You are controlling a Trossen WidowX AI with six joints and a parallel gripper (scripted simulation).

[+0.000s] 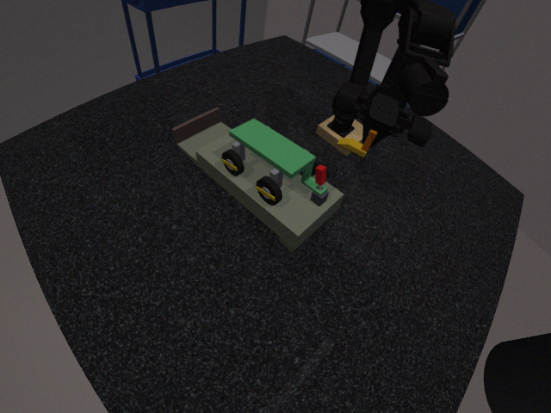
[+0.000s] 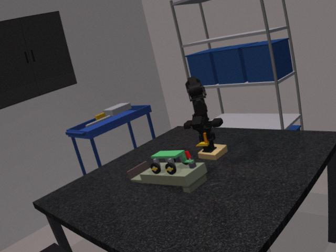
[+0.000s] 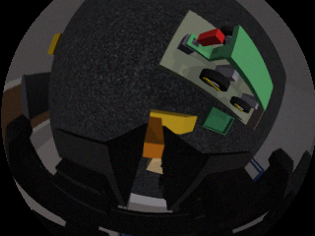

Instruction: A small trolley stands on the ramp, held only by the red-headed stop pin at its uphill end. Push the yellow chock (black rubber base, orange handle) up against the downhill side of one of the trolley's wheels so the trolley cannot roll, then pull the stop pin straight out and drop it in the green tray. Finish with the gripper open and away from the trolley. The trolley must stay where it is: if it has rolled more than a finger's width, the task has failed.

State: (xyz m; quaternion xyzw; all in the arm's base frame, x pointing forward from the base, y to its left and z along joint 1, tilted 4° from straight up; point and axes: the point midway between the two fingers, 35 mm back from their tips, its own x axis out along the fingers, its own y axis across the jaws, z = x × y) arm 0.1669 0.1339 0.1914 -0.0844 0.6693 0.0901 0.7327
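Note:
My gripper (image 1: 372, 138) (image 2: 205, 138) (image 3: 154, 129) is shut on the orange handle of the yellow chock (image 1: 351, 144) (image 2: 201, 144) (image 3: 179, 122). It holds the chock in the air near the robot's base, apart from the ramp. The chock's black rubber base cannot be made out. The green trolley (image 1: 273, 145) (image 2: 168, 154) (image 3: 252, 64) stands on the pale ramp (image 1: 302, 218) (image 2: 163, 179) (image 3: 177, 59). The red-headed stop pin (image 1: 320, 175) (image 2: 187, 155) (image 3: 211, 37) stands upright in its block at the uphill end. The green tray (image 3: 218, 121) shows beside the ramp in the wrist view only.
A brown end board (image 1: 195, 123) (image 2: 137, 169) (image 3: 255, 119) stands across the ramp's low end. The arm's wooden base block (image 1: 328, 135) (image 2: 207, 155) lies beyond the uphill end. A blue cart (image 2: 114, 123) and a shelf rack with blue bins (image 2: 230, 65) stand behind the table.

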